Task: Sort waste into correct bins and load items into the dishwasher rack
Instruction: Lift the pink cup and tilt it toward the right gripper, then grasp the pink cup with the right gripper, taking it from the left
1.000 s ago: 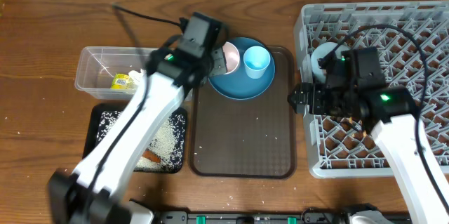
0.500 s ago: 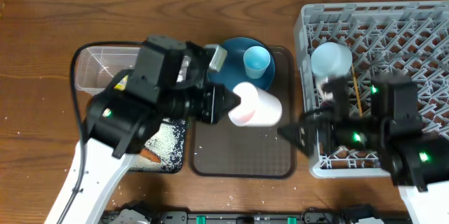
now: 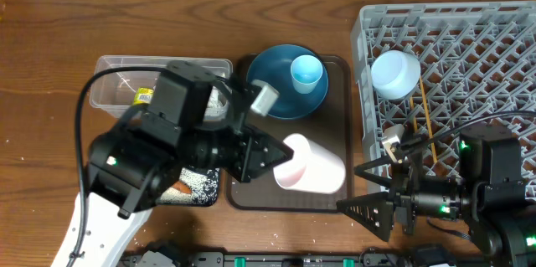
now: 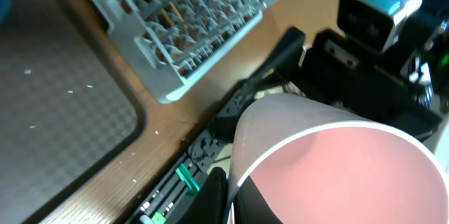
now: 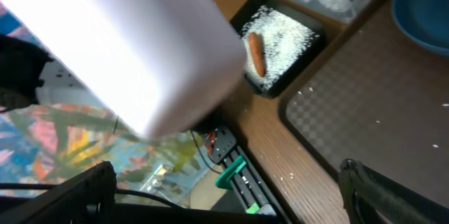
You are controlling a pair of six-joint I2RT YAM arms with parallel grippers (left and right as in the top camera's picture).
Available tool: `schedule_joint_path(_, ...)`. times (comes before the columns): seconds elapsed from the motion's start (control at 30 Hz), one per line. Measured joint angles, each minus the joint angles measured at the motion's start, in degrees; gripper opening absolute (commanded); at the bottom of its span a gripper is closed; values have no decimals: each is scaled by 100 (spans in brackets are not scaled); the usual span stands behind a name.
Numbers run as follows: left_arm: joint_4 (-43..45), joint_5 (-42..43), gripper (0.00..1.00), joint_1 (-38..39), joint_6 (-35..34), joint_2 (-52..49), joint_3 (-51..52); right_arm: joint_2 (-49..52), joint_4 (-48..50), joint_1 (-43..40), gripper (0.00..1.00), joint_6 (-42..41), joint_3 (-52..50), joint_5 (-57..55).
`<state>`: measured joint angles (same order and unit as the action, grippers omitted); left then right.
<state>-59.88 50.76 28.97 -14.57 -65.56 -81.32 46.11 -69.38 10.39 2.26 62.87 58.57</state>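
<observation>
Pinkish-white cup [image 3: 311, 166] lies on its side in my left gripper [image 3: 276, 156], which is clamped on the rim and holds it above the brown serving tray [image 3: 327, 129]. Its closed end points toward my right gripper [image 3: 347, 188], whose jaws stand wide and empty just beside it, by the near corner of the dishwasher rack [image 3: 469, 41]. This looks like a hand-over in mid-air.

The danger, as I judge it, is timing. If my left lets go before my right has closed, the smooth cup drops onto the tray or rolls off the table edge. A rim pinch is also a thin hold, so a nudge from a misaligned right finger could twist the cup loose.

The white bowl [image 3: 395, 74] and chopsticks [image 3: 427, 112] sit in the rack. The blue plate [image 3: 280, 91] and light blue cup [image 3: 306, 73] wait on the tray.
</observation>
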Motion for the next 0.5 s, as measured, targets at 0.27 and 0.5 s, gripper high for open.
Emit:
schedule_joint_path(0.27,710,79,6,455,15,-2,46,0,-42,0,99,750,0,837)
schedule_joint_path(0.5,1054,699,6,533,-63,-2,46,0,223,0,99,1248,0,1154)
